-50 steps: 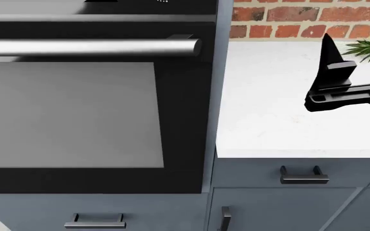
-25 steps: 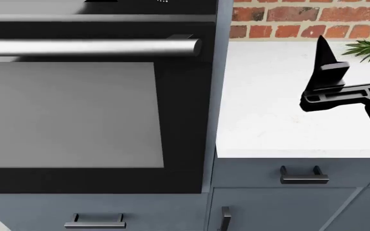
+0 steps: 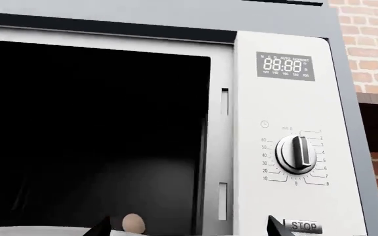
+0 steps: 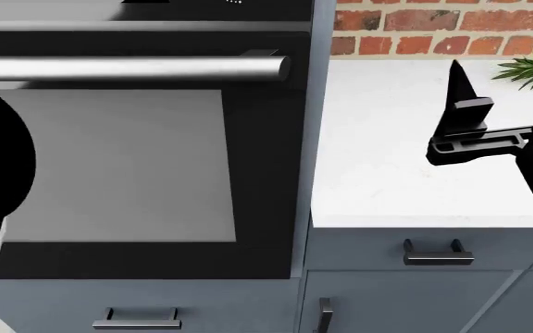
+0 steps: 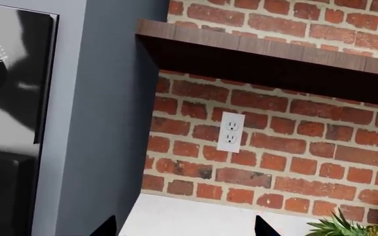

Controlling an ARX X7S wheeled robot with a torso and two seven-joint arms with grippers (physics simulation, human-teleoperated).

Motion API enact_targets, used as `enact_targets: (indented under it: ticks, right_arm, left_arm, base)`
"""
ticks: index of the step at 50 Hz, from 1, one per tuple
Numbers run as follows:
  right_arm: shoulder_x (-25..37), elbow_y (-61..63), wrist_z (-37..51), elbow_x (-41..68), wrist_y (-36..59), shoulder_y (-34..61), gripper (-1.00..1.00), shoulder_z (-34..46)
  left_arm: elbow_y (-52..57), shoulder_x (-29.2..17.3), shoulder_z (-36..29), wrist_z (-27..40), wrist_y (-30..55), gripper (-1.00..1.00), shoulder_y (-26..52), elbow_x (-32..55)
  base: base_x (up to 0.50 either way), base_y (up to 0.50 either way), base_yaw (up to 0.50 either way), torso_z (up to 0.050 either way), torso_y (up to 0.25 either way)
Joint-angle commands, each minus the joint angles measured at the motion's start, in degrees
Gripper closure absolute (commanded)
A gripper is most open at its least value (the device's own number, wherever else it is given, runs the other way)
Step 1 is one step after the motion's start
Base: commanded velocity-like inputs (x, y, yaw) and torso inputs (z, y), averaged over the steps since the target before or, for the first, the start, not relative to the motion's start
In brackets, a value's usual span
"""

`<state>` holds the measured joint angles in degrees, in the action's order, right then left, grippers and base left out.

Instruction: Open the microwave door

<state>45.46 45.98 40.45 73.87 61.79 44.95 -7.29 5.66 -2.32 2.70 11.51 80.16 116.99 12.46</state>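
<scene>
The microwave faces the left end effector, its cavity dark and seemingly open, a dial beside it. The fingertips are spread. The right end effector hovers over the table, also spread, empty.

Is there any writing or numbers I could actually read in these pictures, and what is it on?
"88:88": digital display on the microwave's control panel.
"STOP": button at the panel's lower edge.
"1" to "9" and "10" to "60": scale around the timer dial.
Small words and numbers above and below the display digits: too small to read.
</scene>
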Motion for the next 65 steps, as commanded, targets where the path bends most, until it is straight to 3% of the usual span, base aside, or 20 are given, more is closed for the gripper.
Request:
enact_targets:
  ticks: [1, 15, 18, 24, 28, 34, 41, 47, 50, 59, 65]
  right_arm:
    - [-0.2, -0.2, -0.3, -1.0, -0.4, -0.3, -1.0, 0.7]
    - [-0.2, -0.7, 0.4, -0.4, -0.2, 0.8, -1.0, 1.4]
    - [-0.1, -0.8, 0.4, -0.3, -0.1, 1.1, -1.0, 1.6]
    - [0.0, -0.8, 0.6, -0.2, -0.1, 1.2, -1.0, 1.8]
    - [0.0, -0.7, 0.4, -0.4, -0.3, 0.9, -1.0, 1.9]
    - [-0.4, -0.8, -0.4, -1.9, -1.1, 0.0, -1.0, 2.4]
    - [-0.6, -0.9, -1.1, -2.9, -1.6, -0.4, -1.0, 2.9]
    - [-0.7, -0.9, -1.4, -3.5, -2.1, -1.1, -1.0, 3.0]
    - [-0.7, -0.9, -1.4, -3.6, -2.2, -1.1, -1.0, 3.1]
    - [-0.6, -0.8, -1.3, -3.6, -2.5, -1.7, -1.0, 3.1]
    - [-1.0, -1.1, -1.2, -3.8, -2.3, -1.1, -1.0, 4.1]
  left_arm:
    - [17.5, -2.5, 4.4, 5.0, 4.8, -1.0, -5.2, -0.8]
    - [27.5, -11.4, 5.0, 9.0, 9.8, -1.0, -4.2, -0.8]
    - [28.4, -15.3, 5.5, 13.4, 9.8, -1.0, -3.4, 4.5]
    - [26.3, -25.5, 5.9, 28.4, 9.8, -1.0, 1.0, 23.3]
    - [23.0, -31.9, 2.1, 31.7, 9.4, -1.0, 5.5, 27.7]
    - [15.8, -38.5, -8.5, 28.8, 6.7, -1.0, 12.7, 25.8]
    - [8.8, -42.2, -18.5, 22.7, 3.4, -1.0, 18.0, 19.7]
    - [7.1, -38.5, -20.0, 2.2, 4.6, -1.0, 18.0, -6.6]
    - [5.1, -37.6, -20.1, -4.5, 4.6, -1.0, 18.0, -15.0]
    - [-3.1, -42.4, -24.0, -6.3, 0.3, -1.0, 16.0, -19.6]
    - [-4.3, -46.2, -16.7, -4.8, 1.6, -1.0, 5.3, -19.4]
  base:
    - [0.0, 0.0, 0.0, 0.0, 0.0]
    - [0.0, 0.0, 0.0, 0.0, 0.0]
    - [0.0, 0.0, 0.0, 0.0, 0.0]
    - [0.0, 0.0, 0.0, 0.0, 0.0]
    - [0.0, 0.0, 0.0, 0.0, 0.0]
    - [0.0, 0.0, 0.0, 0.0, 0.0]
    - [0.0, 0.0, 0.0, 0.0, 0.0]
    - [0.0, 0.0, 0.0, 0.0, 0.0]
    - [0.0, 0.0, 0.0, 0.0, 0.0]
    - [0.0, 0.0, 0.0, 0.0, 0.0]
    - [0.0, 0.0, 0.0, 0.0, 0.0]
